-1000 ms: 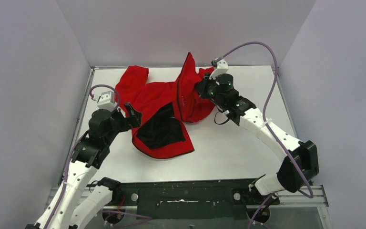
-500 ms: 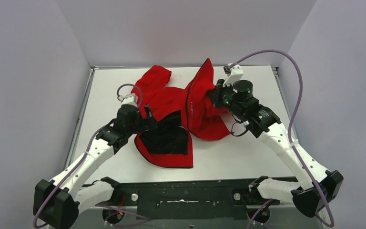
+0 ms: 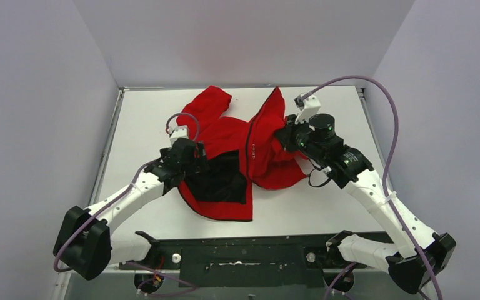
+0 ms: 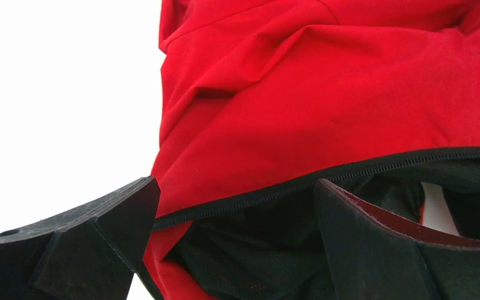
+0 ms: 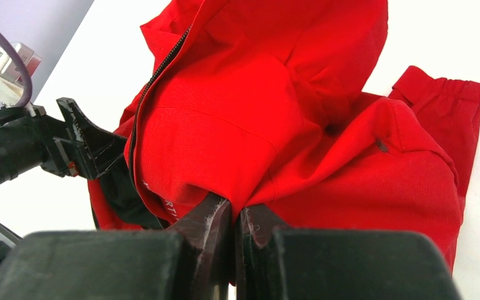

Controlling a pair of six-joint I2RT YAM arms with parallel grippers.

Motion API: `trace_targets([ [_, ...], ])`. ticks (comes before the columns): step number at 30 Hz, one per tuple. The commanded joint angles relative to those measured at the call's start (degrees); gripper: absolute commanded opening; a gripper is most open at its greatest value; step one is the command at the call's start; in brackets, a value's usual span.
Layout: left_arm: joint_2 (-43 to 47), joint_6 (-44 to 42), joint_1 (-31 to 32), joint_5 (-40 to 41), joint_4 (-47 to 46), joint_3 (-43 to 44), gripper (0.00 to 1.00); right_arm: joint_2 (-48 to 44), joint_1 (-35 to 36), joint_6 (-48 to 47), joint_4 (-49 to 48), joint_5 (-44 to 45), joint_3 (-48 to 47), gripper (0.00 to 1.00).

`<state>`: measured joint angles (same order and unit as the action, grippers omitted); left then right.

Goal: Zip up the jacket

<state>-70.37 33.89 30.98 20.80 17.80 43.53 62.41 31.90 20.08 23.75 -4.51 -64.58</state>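
The red jacket [image 3: 225,134] lies crumpled in the middle of the white table, open, with its dark lining [image 3: 222,178] showing at the front. My right gripper [image 3: 285,134] is shut on a fold of the jacket's right front panel and holds it raised in a peak; the pinch shows in the right wrist view [image 5: 234,209]. The dark zipper [image 3: 249,150] runs down the lifted edge. My left gripper [image 3: 195,156] is open at the jacket's left side; its fingers [image 4: 112,215] straddle the zipper edge [image 4: 325,175] and the lining without closing on them.
The table [image 3: 150,112] has grey walls on three sides. A sleeve [image 3: 215,100] lies toward the back wall. A dark rail [image 3: 244,256] with the arm bases runs along the near edge.
The jacket has been dragged to the right by my right gripper, which moved right with it. My left arm has reached forward and to the right, up to the jacket's left edge.
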Motion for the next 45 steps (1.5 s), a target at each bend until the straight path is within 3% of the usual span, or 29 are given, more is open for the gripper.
trace_targets([
  [1, -1.47, 0.56, 0.82, 6.24, -1.39, 0.91, 0.97, -1.59, -0.26, -0.89, -4.01, -1.8, -0.14, 0.0],
  [7, -2.36, 1.46, 1.01, 1.92, -1.61, -1.44, 0.97, -1.44, -0.26, -0.37, -5.12, -2.55, 1.39, 0.0],
  [18, -2.86, 3.2, 1.01, 1.67, -2.79, -6.63, 0.97, -0.98, -0.17, 0.62, -7.18, -4.26, 3.18, 0.0],
  [20, -3.29, 3.18, 0.93, 0.94, -3.88, -7.39, 0.89, -0.73, -0.17, 0.92, -7.38, -4.52, 3.29, 0.0],
  [22, -4.11, 2.95, 0.92, -0.12, -4.91, -7.81, 0.73, -0.56, -0.17, 1.19, -7.66, -4.54, 3.55, 0.0],
  [24, -4.69, 2.67, 0.92, -0.88, -5.4, -7.37, 0.51, -0.46, -0.17, 1.42, -7.77, -4.39, 3.59, 0.0],
  [27, -4.84, 2.45, 0.92, -1.44, -4.29, -5.16, 0.05, -0.21, -0.17, 1.41, -7.71, -4.18, 2.85, 0.0],
  [28, -4.43, 2.5, 0.99, -1.51, -3.22, -3.23, 0.0, -0.02, -0.17, 1.29, -7.09, -3.69, 1.93, 0.0],
  [33, -1.17, 1.87, 1.01, 2.14, 2.68, 4.61, 0.0, 0.34, -0.33, -0.28, -4.0, -0.64, -2.22, 0.0],
  [39, 2.29, -1.6, 0.92, 11.71, 13.39, 20.62, 0.0, -0.31, -0.55, -3.08, 0.34, 2.25, -10.21, 0.0],
  [45, 1.77, -7.27, 1.01, 15.92, 20.17, 33.54, 0.0, 1.68, -0.88, -4.41, 5.25, 6.62, -19.1, 0.0],
])
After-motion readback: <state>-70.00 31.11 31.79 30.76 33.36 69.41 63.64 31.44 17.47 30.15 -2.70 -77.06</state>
